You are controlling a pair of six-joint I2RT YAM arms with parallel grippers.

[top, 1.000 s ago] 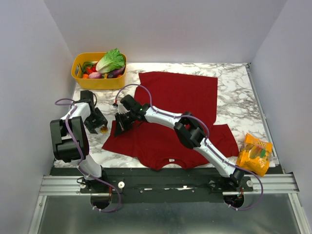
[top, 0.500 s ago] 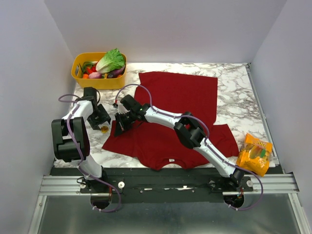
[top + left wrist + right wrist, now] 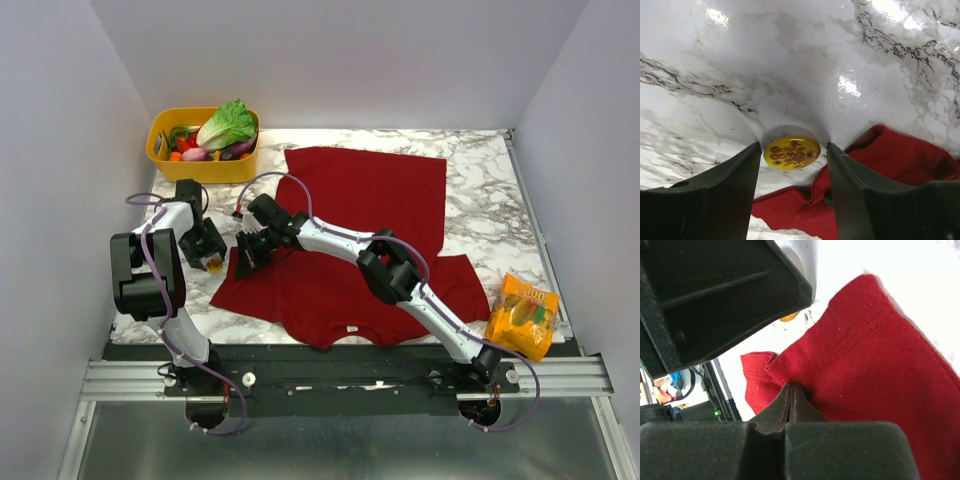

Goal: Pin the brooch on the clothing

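Note:
The brooch (image 3: 791,153), a small yellow disc with an orange flower print, lies on the marble just left of the clothing's sleeve (image 3: 880,165). My left gripper (image 3: 793,147) is open and straddles the brooch, one finger on each side, neither touching it. From above, the brooch (image 3: 213,265) shows at the left gripper's (image 3: 207,255) tips. The clothing (image 3: 360,200), a dark red T-shirt, lies spread on the table. My right gripper (image 3: 791,386) is shut on the hem of that sleeve (image 3: 865,370), pinching a small fold; from above the right gripper (image 3: 245,258) sits at the sleeve's left edge.
A yellow basket (image 3: 168,160) of vegetables stands at the back left. An orange snack bag (image 3: 522,316) lies at the front right. White walls close in the marble table (image 3: 480,180) on three sides. The two grippers are close together.
The left arm's wrist has shifted farther from its base, and its gripper has settled over the brooch. The right arm and the sleeve have not moved.

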